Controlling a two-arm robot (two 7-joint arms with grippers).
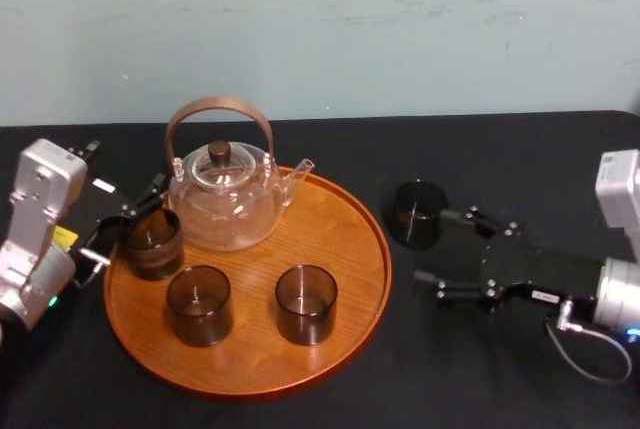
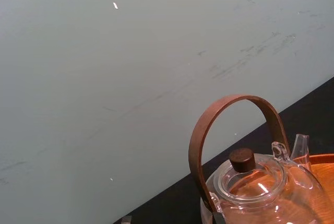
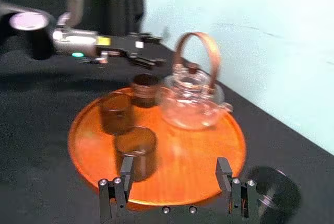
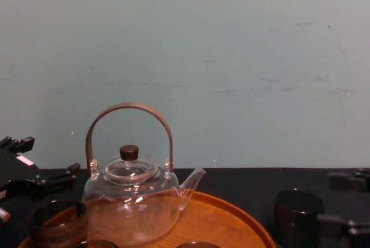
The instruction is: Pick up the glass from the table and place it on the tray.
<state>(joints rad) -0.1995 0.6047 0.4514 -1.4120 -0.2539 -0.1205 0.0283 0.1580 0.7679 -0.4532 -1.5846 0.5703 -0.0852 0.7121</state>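
Head view, L to R: the left gripper [image 1: 128, 211] sits at the tray's left edge with its fingers spread and nothing between them. The chest view adds what the head view can't show, i.e. that it hangs above the nearest cup, clear of it.

The large round orange-brown wooden tray [image 1: 345, 229] w/ a low rim carries a clear glass teapot [image 1: 225, 204] with an arched brown handle. It also holds three dark smoky cups [image 1: 199, 304] (one at the left by the gripper, two toward the front).

Just off the tray's right rim, the short dark round glass [image 1: 417, 213] stands upright on the black table [image 1: 520, 159].

Right of that is the right gripper [image 1: 432, 247], jaws wide and empty. In the head view one fingertip looks right at the glass. The right wrist view shows the glass lies outside the span, just beside one of the fingers [image 3: 225, 174]; can't tell if they touch.
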